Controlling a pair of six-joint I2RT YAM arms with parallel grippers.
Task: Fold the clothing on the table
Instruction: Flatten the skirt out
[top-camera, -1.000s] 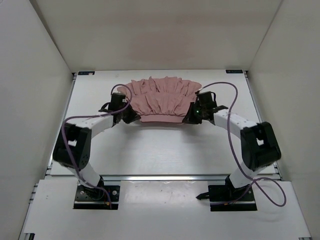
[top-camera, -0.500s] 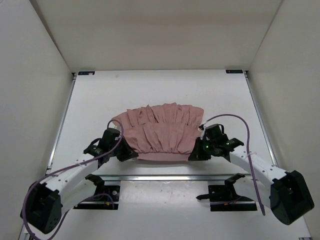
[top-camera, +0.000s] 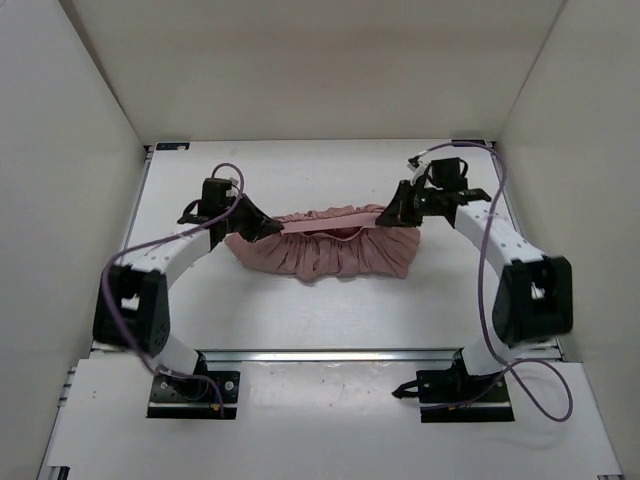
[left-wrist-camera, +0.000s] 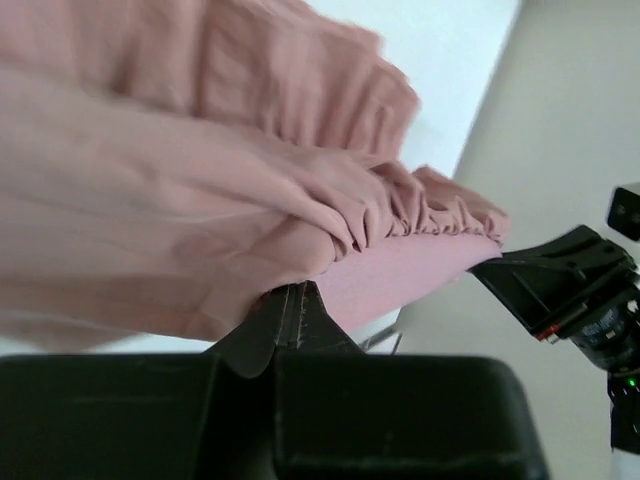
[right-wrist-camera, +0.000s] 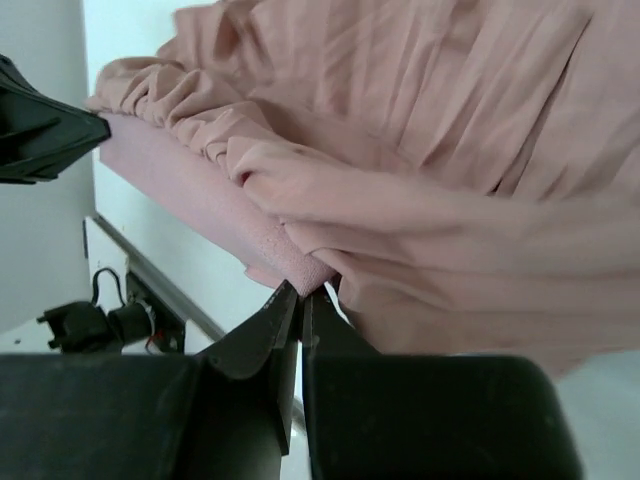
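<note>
The pink skirt (top-camera: 325, 250) is sitting in the middle of the top view, a little above centre. Its waistband (top-camera: 325, 222) is getting pulled into an almost straight line, and the pleated part is bunching and sagging below it over the white table (top-camera: 300, 310). Honestly can't tell how much of the ruffled bottom is lying on the surface.

Both ends are being held. The left gripper (top-camera: 262, 228) is pinching the left end of the waistband, jaws clamped together on the fabric. In the left wrist view the 2 fingertips (left-wrist-camera: 292, 300) are squeezing the band edge at lower centre, with the skirt filling the upper left. The right gripper (top-camera: 385, 215) is doing the same on the right end, and its wrist view is showing the jaws (right-wrist-camera: 300, 300) pressed tight on the band corner.

The 2 arms are arching in from the bottom corners of the frame, purple cables (top-camera: 485, 300) looping along them. The metal rail (top-camera: 330, 354) is running across below the skirt.
</note>
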